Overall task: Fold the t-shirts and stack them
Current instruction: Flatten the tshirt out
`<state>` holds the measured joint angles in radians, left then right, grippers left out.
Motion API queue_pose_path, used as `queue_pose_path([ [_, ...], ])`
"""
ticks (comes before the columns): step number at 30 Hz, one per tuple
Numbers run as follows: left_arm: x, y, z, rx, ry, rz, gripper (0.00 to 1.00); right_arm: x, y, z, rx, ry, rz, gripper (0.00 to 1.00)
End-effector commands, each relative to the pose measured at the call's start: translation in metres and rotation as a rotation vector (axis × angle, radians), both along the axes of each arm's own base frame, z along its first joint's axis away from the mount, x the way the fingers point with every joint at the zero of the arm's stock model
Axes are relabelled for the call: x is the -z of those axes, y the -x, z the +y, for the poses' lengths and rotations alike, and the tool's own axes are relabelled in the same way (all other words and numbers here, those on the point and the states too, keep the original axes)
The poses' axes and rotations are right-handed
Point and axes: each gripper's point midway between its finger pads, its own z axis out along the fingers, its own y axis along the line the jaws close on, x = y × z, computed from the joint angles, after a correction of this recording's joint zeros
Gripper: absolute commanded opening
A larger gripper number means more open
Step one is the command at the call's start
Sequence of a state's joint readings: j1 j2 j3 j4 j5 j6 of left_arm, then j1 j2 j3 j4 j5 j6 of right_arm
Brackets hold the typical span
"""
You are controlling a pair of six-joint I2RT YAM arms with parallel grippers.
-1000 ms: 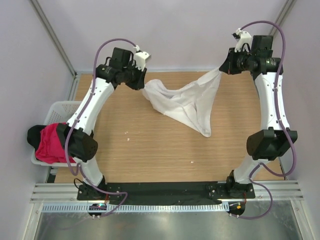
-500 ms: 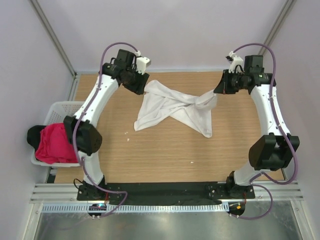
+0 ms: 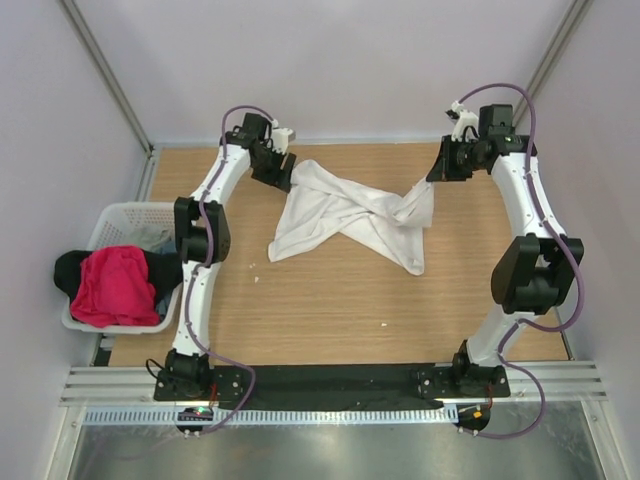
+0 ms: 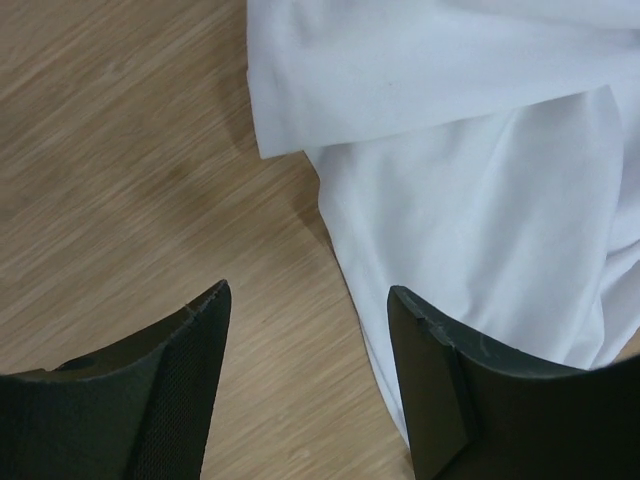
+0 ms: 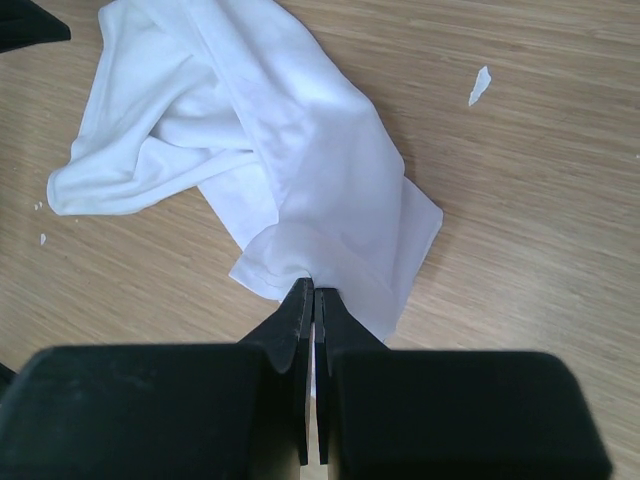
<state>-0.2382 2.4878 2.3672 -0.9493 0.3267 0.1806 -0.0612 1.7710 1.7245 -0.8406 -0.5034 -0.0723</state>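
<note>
The wooden bench (image 3: 330, 300) is the biggest thing I see. On its far half lies the white t-shirt (image 3: 350, 210). It is not flat. It is twisted in the middle like a bow, with one wide part on the left and one on the right.

Off the left edge of the bench sits a white plastic basket (image 3: 112, 213). A pink-red t-shirt (image 3: 115, 285) is piled in it, and a black t-shirt (image 3: 68, 272) hangs over its left side.

The right jaws are pinched tight on an edge of the white t-shirt at the far right. The left jaws are spread wide and hold nothing. They hang just over the shirt's far left edge, with bare bench between them.

I think the job now is to get this shirt flat, and folding comes after. To do it well, I should bring the left jaws down on the far left corner and grab only one layer. Then I should pull the two sides apart gently so the twist comes out.

A tiny white scrap (image 5: 480, 85) lies on the bench nearby.
</note>
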Motion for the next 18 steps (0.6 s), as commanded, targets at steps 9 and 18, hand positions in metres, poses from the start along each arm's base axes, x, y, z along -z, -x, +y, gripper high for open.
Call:
queue_pose_path([
  [9, -0.048, -0.085, -0.042, 0.011, 0.264, -0.331, 0.73, 0.01, 0.023, -0.005, 0.002, 0.048, 0.033, 0.01],
  [18, -0.038, -0.11, -0.066, -0.001, 0.422, -0.387, 0.7, 0.027, 0.059, -0.002, 0.001, 0.047, 0.097, 0.01],
])
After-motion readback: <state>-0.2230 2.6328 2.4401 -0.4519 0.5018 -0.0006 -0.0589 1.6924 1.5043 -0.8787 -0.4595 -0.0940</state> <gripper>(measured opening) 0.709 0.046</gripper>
